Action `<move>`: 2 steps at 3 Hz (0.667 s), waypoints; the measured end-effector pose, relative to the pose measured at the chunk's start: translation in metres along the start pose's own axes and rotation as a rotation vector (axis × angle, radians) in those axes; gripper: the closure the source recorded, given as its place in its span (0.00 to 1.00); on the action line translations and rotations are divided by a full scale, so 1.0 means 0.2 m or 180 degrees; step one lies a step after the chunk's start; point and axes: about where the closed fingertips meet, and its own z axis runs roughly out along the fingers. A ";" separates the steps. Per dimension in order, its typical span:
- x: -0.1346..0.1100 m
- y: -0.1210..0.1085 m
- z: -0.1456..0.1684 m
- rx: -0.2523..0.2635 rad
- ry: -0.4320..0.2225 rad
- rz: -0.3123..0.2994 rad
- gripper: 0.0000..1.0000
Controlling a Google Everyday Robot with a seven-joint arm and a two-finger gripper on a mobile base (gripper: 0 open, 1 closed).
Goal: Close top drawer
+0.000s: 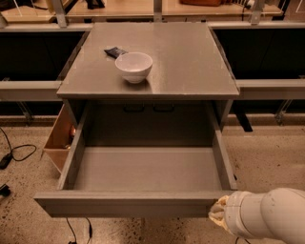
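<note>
nearest, at the lower right edge: a white rounded arm (271, 217) is seen entering from the right. the gripper (218, 214) is seen at its tip as a pale yellowish end, set against the right end of the drawer front. whether contact is made cannot be told. whether the gripper is wide, narrow or holding anything cannot be told either, since it is mostly hidden behind the wrist.

the top drawer (128, 204) is found pulled far out of the cabinet toward the camera. its plain grey front panel lies low in the view, and the grey inner floor and both side walls are fully exposed.

speckled floor (267, 152) is seen on both sides. a dark cable (19, 153) is looped on it at the left.

a light tan wooden box (58, 138) is noted just beside the drawer's left wall, partly hidden by it.

deeper in, two dark handle-like shapes (147, 108) are noted on the back wall of the open cavity, under the top.

on the cabinet top (190, 62) a white bowl (134, 66) is stood upright, left of centre. a small dark flat object (116, 51) is laid just behind it.

grey rails (28, 89) are run off to either side, and a wooden surface (124, 7) is seen farthest back.
</note>
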 end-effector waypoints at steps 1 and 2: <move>-0.03 -0.07 0.03 0.0069 -0.0047 -0.0017 1.00; -0.09 -0.23 0.12 0.0142 -0.0136 -0.0094 1.00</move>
